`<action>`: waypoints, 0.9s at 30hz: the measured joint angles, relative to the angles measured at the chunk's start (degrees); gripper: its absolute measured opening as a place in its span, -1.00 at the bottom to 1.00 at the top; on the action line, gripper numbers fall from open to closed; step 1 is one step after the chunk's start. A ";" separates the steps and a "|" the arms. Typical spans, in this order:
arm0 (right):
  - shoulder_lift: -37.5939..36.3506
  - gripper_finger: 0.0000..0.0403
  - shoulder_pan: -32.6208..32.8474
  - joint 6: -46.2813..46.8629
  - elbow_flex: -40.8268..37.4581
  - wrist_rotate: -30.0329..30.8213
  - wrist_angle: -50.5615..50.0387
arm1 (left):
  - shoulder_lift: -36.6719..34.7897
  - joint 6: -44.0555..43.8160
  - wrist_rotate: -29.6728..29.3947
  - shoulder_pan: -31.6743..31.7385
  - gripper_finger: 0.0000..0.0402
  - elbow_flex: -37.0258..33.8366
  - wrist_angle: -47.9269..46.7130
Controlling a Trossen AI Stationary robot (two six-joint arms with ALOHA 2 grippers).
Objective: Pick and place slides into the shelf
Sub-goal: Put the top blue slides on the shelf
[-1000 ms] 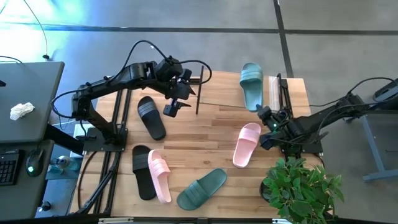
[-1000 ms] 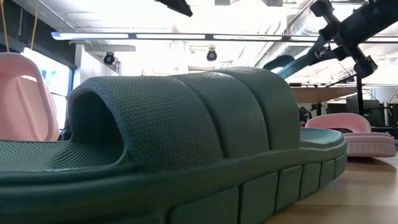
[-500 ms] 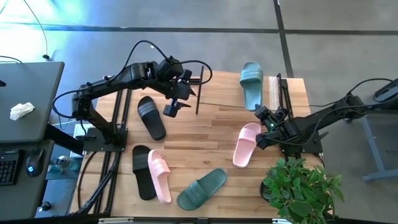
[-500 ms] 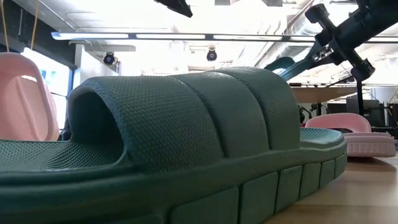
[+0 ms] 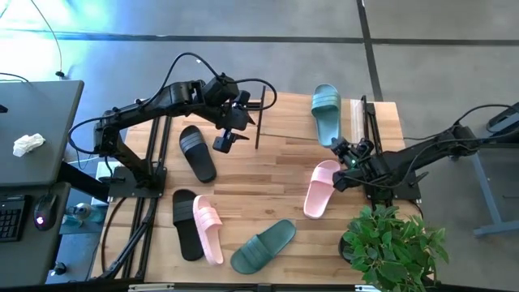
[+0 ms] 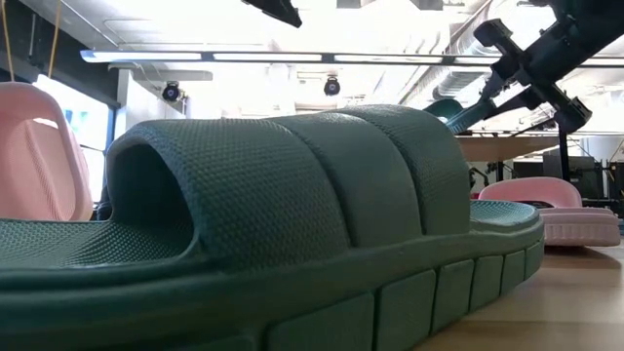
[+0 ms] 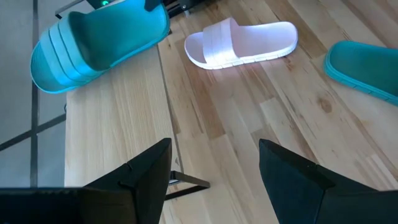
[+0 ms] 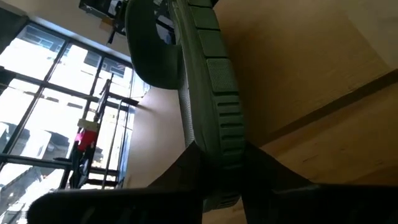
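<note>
The left gripper (image 5: 229,130) hovered with jaws spread near the desk's (image 5: 268,195) 11 o'clock corner. At 2 o'clock, the right gripper (image 5: 342,149) clasped the heel of a sage-green slide (image 5: 326,112) on the shelf (image 5: 357,118); only the right wrist view showed both fingers (image 8: 186,168) against its sole.

Sage-green (image 5: 326,112), lt-pink (image 5: 321,187), blk (image 5: 197,152) slides; wood-grain tabletop (image 5: 268,174).

The butcher-block table (image 5: 276,174) carries two black, two pink and one green slide.

A potted plant (image 5: 393,243) and a grey desk (image 5: 36,134).
</note>
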 joint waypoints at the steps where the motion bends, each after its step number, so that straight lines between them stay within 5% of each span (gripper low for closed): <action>1: 0.00 -0.65 -0.08 0.00 0.00 0.02 -0.09 | -0.01 0.00 0.00 0.00 0.12 0.00 0.00; 27: -0.07 -0.24 1.88 -2.23 0.00 -2.57 0.49 | -0.04 0.36 -0.01 0.00 0.12 -0.02 -0.46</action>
